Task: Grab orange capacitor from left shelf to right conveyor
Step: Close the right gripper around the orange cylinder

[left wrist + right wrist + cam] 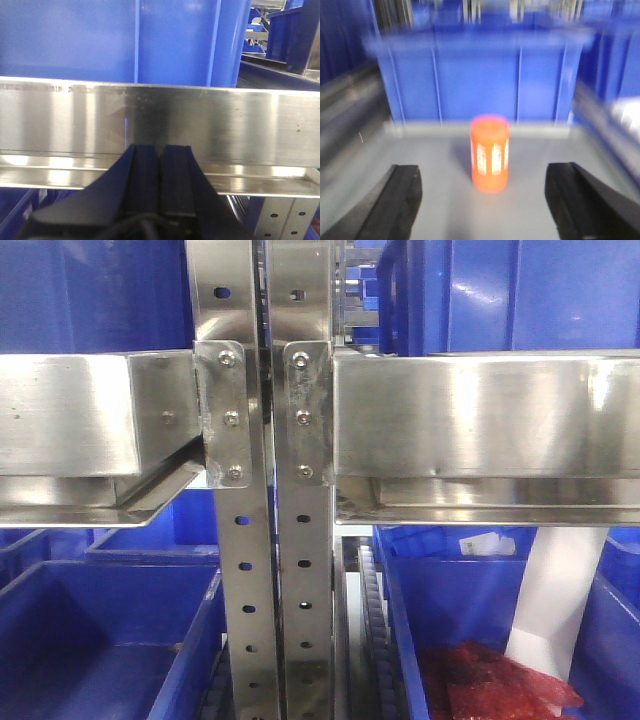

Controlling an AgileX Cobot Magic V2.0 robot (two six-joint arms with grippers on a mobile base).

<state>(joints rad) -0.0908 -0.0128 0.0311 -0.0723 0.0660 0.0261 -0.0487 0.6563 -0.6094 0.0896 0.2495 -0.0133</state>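
Left wrist view: the left fingers (pixel 145 172) are pressed together, with nothing between them. They face a brushed steel rail (pixel 225 125) that crosses the full width of the view. A blue bin (pixel 100 40) sits above and behind the rail.

Right wrist view, blurred: the right fingers (pixel 402 197) are spread wide apart and hold nothing. The orange capacitor (pixel 490 154) stands upright on a grey surface (pixel 430 165), in line with the gap between the 2 fingers and touching neither. White markings show on its side but cannot be read. A large blue crate (pixel 480 75) stands just behind it.

Front view: 2 perforated steel uprights (pixel 240 570) stand side by side at centre, with a steel shelf beam (pixel 480 415) bolted on to each side. Blue tubs (pixel 100 640) sit on the level below. The lower right tub holds red bagged items (pixel 490 680) beside a white sheet (pixel 555 590). Neither arm nor the capacitor appears in this view.
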